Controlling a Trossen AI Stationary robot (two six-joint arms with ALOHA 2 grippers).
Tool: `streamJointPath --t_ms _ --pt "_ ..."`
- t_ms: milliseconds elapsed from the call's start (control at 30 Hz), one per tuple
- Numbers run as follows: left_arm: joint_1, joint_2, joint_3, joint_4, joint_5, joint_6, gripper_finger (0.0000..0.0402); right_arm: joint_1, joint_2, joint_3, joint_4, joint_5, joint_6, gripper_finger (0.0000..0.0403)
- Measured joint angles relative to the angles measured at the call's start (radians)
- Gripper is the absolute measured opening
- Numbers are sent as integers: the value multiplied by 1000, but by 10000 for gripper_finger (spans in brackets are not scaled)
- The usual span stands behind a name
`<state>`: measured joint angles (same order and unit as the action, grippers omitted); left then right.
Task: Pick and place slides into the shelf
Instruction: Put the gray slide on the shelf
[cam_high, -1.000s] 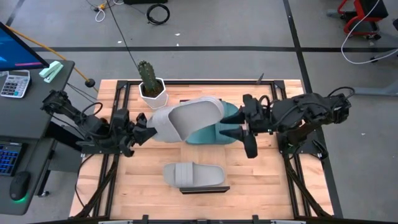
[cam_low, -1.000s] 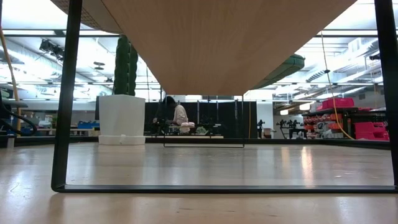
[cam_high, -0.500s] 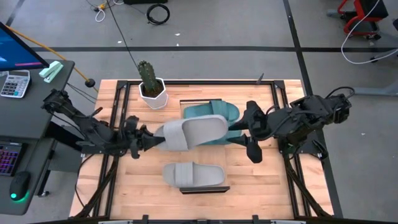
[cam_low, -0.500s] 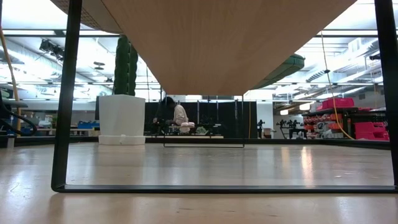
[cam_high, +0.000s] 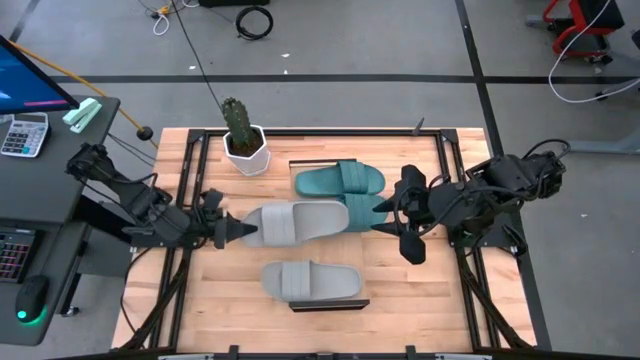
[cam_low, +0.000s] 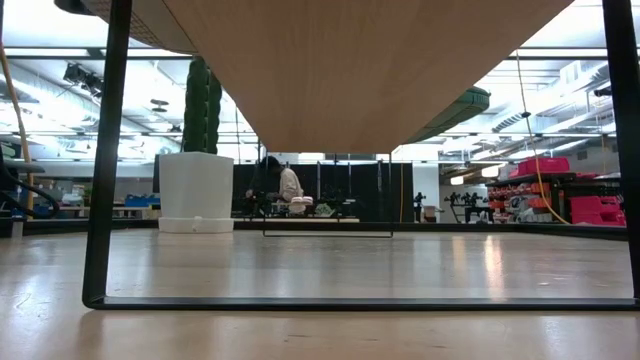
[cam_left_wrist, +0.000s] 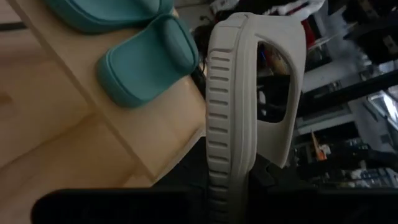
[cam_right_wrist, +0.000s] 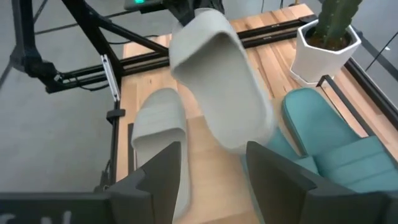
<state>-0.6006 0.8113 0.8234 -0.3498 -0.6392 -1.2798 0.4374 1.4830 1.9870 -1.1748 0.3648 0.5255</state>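
- A light grey rubber slide with a broad ribbed strap (cam_high: 311, 281) lies flat on the near end of the pale wooden shelf board with thin black edging (cam_high: 330, 303), nearest the front edge of the bigger wooden tabletop (cam_high: 420, 300).
- Behind it, over the middle of the shelf, a second light grey ribbed slide (cam_high: 297, 221) is held by the left gripper (cam_high: 237, 230), whose fingers pinch its toe end; the left arm reaches in from the table's left side. In the left wrist view this slide (cam_left_wrist: 239, 112) shows on edge, its ribbed sole running up from the dark fingers (cam_left_wrist: 112, 208).
- Whether the held slide touches the shelf or hangs just above it cannot be told.
- Just beside it on the right, a teal-green rubber slide (cam_high: 366, 210) lies on the shelf, partly covered by the grey one. The right gripper (cam_high: 392, 225) sits at its outer end with fingers spread apart, gripping nothing; its two dark fingers (cam_right_wrist: 161, 168) stand well apart in the right wrist view, with the held grey slide (cam_right_wrist: 221, 81) beyond them.
- Farther back, a second teal-green ribbed slide (cam_high: 339, 180) lies flat on the far part of the shelf.
- At the far left of the tabletop stands a green cactus in a white faceted pot (cam_high: 243, 140).
- The low view shows the shelf's pale underside (cam_low: 350, 60), its black metal leg (cam_low: 105, 160), the pot (cam_low: 196, 190), and a seated person (cam_low: 285, 185) far off in the room.
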Motion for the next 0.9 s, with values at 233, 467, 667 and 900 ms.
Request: streamJointPath --t_ms 233,467,667,900 --pt "12 -9 0 -79 126 -60 42 0 0 0 -4 22 -1 187" --pt "62 -7 0 -104 245 -128 51 0 0 0 -4 23 15 187" --pt "110 -7 0 -114 293 -107 42 0 0 0 -4 24 32 187" --pt "155 19 0 -118 350 -60 49 0 0 1 -4 25 42 187"
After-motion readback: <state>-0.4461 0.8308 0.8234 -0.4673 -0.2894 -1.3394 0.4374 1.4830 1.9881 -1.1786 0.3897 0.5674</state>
